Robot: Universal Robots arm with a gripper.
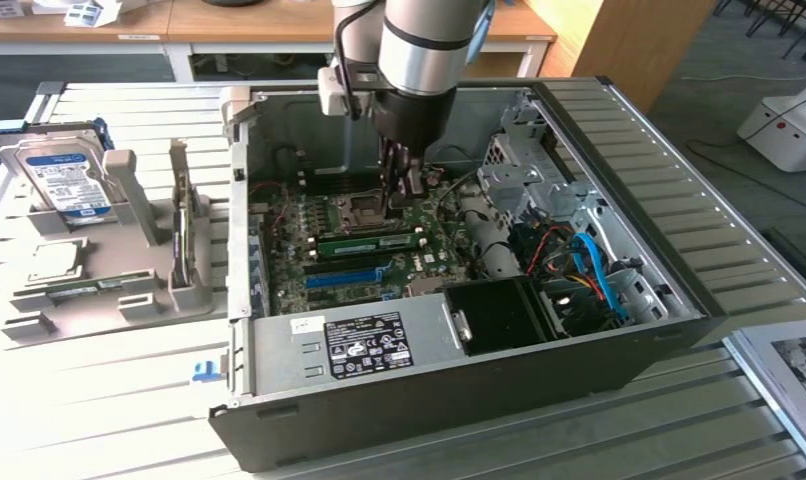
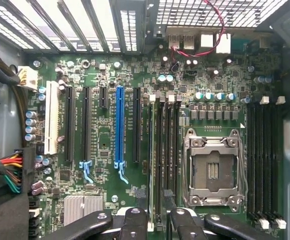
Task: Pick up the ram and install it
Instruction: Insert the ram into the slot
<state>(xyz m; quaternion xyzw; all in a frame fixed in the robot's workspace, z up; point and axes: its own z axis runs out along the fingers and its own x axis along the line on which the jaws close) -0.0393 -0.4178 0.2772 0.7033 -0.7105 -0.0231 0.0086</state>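
Note:
The ram (image 1: pixel 370 242) is a long green stick with a pale sticker. It stands upright in a slot on the motherboard (image 1: pixel 296 225), inside the open computer case. In the wrist view the ram (image 2: pixel 151 150) shows edge-on as a thin pale strip running between my two dark fingers (image 2: pixel 135 222). My gripper (image 1: pixel 406 200) hangs just above the board beside the processor socket (image 1: pixel 366 208), slightly above the stick. The gripper (image 2: pixel 155 225) is open, one finger on either side of the ram's line, with a gap on both sides.
A bright blue slot strip (image 2: pixel 119 125) lies a few slots from the ram. The empty processor socket (image 2: pixel 213 172) sits on its other side. Cables (image 1: pixel 583 265) and a power supply (image 1: pixel 363 345) crowd the case. A grey fixture (image 1: pixel 110 290) outside holds a hard drive (image 1: pixel 63 180).

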